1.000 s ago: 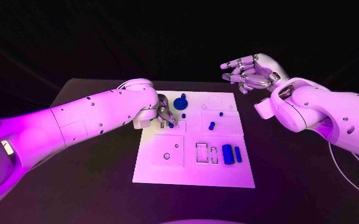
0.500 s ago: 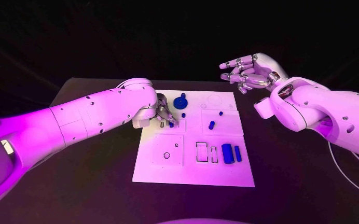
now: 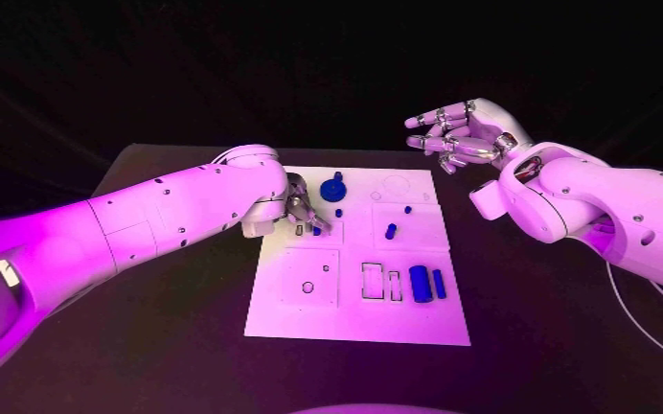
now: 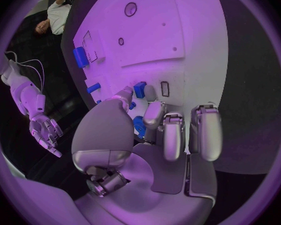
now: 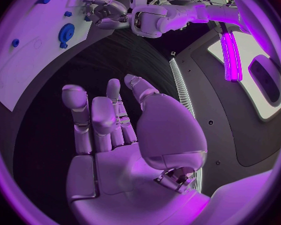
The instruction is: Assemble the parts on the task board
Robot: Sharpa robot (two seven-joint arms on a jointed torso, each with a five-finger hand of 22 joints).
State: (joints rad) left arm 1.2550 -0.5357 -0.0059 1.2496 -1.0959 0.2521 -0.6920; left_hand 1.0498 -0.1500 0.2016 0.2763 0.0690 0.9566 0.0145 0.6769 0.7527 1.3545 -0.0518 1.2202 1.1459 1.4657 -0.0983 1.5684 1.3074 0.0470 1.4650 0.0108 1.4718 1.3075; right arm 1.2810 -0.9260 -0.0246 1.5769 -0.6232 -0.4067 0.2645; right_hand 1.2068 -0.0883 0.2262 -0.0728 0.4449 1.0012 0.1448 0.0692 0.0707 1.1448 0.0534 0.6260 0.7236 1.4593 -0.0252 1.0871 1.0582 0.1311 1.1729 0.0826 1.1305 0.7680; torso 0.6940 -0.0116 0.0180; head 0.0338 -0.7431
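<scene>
silver left hand (image 3: 302,209) low on white task board (image 3: 359,323), pinching a small blue part (image 4: 139,89). silver right hand (image 3: 463,135) up off the table, fingers spread, holding nothing.

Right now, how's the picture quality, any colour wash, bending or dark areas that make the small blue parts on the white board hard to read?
Head view: purple light washes the white task board; the background is black, yet the small blue parts stay legible. Left wrist view: fisheye curves the board's edges, and the silver left hand covers some parts. Right wrist view: the silver right hand dominates; a bright strip glares.

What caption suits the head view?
Left hand works small blue parts on the white task board; right hand hovers open.
</scene>
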